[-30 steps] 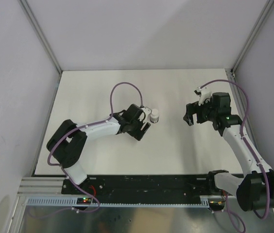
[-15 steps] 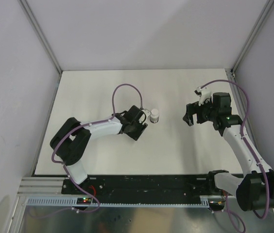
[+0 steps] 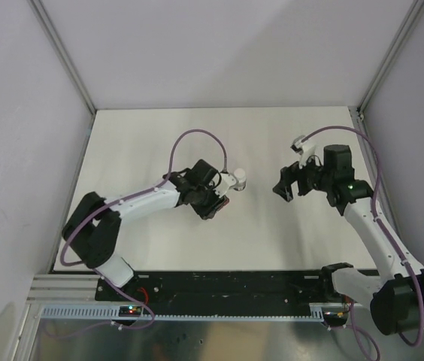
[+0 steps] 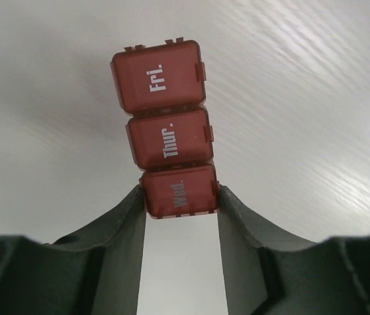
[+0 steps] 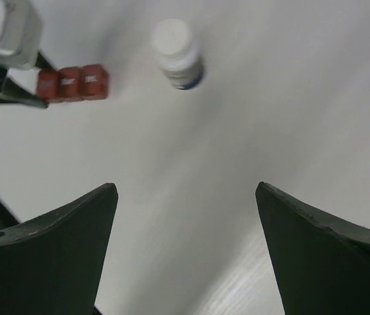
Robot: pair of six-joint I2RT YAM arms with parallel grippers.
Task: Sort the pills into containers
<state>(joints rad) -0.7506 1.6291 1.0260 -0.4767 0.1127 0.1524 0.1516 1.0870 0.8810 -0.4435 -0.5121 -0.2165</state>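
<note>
My left end effector [image 4: 180,197] pinches the dark red pill box [image 4: 170,139] by one end, while my right end effector [image 5: 185,189] hangs spread wide.

The left one presses on both sides of the "Wed." compartment. "Thur." and "Fri." stick out past the fingertips in a straight row, and all three lids are shut. I cannot tell whether the box rests on the white counter [image 4: 303,98] or is held just above it. From my right wrist, the box lies ahead to the left. A small white-capped bottle [image 5: 177,52] stands upright near its "Fri." end without touching it. My right end effector is well apart from both.
</note>
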